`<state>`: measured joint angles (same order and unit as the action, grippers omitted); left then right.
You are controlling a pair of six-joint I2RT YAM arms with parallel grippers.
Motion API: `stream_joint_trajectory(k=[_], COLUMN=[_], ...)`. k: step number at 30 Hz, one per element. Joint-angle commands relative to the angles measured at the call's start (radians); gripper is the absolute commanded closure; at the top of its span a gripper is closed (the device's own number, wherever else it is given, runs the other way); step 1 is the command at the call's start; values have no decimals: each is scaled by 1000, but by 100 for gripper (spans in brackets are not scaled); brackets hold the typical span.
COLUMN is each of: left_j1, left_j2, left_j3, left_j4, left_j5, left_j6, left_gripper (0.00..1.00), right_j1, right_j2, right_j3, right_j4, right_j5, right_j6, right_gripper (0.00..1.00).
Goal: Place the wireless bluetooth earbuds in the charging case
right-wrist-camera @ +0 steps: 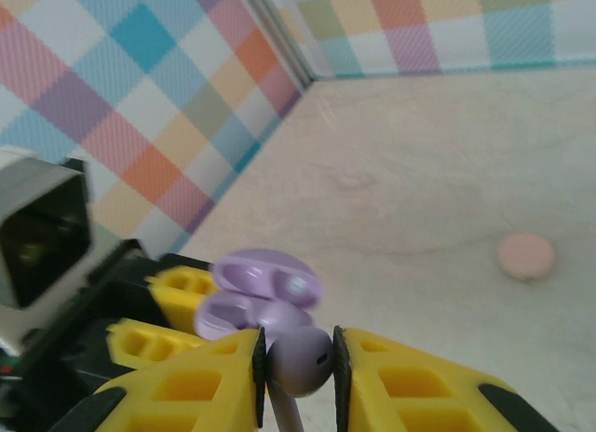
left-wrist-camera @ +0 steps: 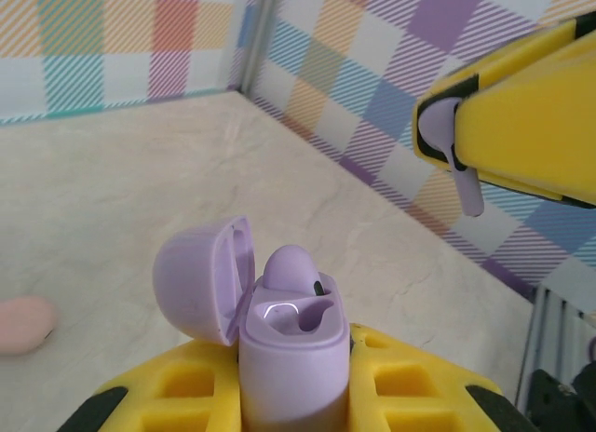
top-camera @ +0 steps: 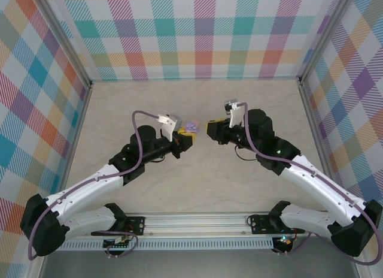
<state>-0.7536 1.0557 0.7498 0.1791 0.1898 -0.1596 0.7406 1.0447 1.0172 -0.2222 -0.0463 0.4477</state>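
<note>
My left gripper (left-wrist-camera: 296,395) is shut on a purple charging case (left-wrist-camera: 289,353) held upright, its lid (left-wrist-camera: 200,278) hinged open to the left. One purple earbud (left-wrist-camera: 291,264) sits in the case's far slot; the near slot (left-wrist-camera: 321,313) is hollow. My right gripper (right-wrist-camera: 298,371) is shut on a second purple earbud (right-wrist-camera: 304,357), stem pointing down. In the left wrist view this earbud (left-wrist-camera: 449,148) hangs up and to the right of the case, apart from it. From above, the case (top-camera: 190,129) lies between the left gripper (top-camera: 185,140) and the right gripper (top-camera: 209,128).
A round pale pink case (right-wrist-camera: 526,255) lies shut on the beige table, also at the left edge of the left wrist view (left-wrist-camera: 23,325). Checked walls (top-camera: 197,32) enclose the table on three sides. An aluminium rail (top-camera: 197,221) runs along the near edge.
</note>
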Motion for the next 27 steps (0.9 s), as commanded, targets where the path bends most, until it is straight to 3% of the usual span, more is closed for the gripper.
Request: stream_joint_trajectory(k=[1, 13, 27], left_j1=[-18, -17, -16], left_j2=[-61, -146, -149], left_j3=[28, 18, 15], left_j4=[-99, -179, -175], left_j5=[-81, -109, -95], left_j6=[29, 40, 38], left_gripper=[100, 100, 100], right_j1=[0, -24, -35], right_j2=[22, 255, 590], right_j3=[-15, -206, -166], right_j4=[-138, -87, -16], right_j5=[112, 199, 183], right_j6=[12, 138, 172], right_gripper=[74, 73, 73])
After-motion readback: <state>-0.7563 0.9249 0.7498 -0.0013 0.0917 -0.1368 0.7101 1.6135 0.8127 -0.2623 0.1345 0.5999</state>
